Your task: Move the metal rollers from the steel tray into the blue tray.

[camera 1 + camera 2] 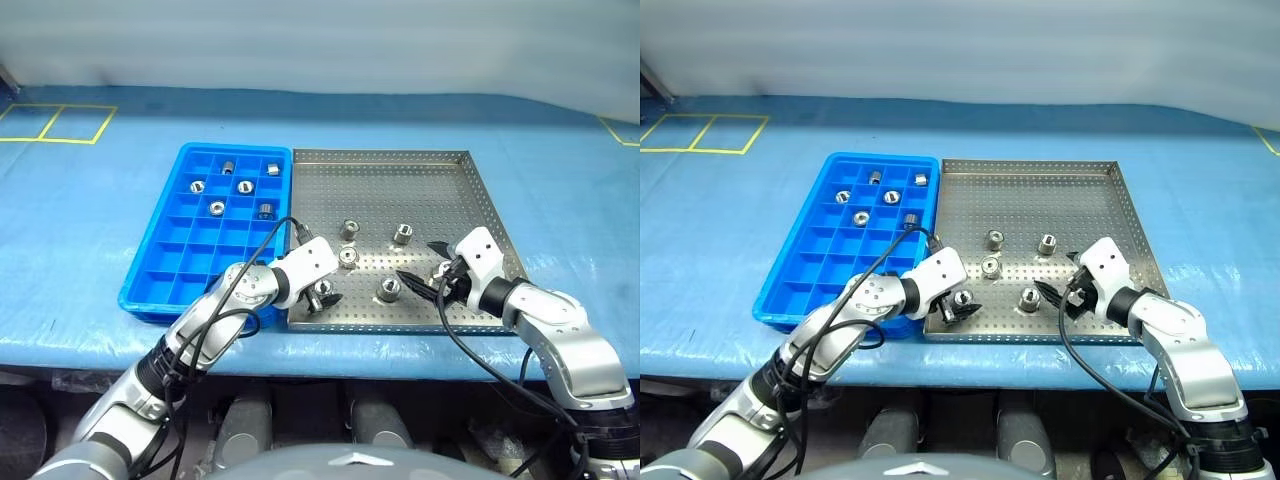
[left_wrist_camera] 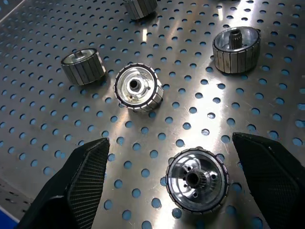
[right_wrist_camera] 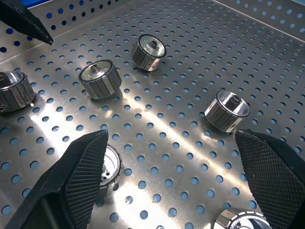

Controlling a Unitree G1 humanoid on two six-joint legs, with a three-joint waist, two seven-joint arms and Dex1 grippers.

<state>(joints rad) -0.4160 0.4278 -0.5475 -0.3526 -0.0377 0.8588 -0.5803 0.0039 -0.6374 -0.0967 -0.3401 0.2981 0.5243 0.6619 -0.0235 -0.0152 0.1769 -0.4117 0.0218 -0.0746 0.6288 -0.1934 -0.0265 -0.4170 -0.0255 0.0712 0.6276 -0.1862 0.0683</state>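
The steel tray lies in the middle with several metal rollers standing loose on its perforated floor. To its left sits the blue tray, with several rollers in its far compartments. My left gripper is open low over the steel tray's near left corner. In the left wrist view its fingers straddle one roller without touching it. My right gripper is open over the near right part, with a roller beside it. In the right wrist view a roller lies just ahead of that gripper.
Both trays rest on a blue table cover with yellow tape marks at the far left. The steel tray's perforated floor lies just under both grippers. Black cables loop from the left wrist over the blue tray's near right corner.
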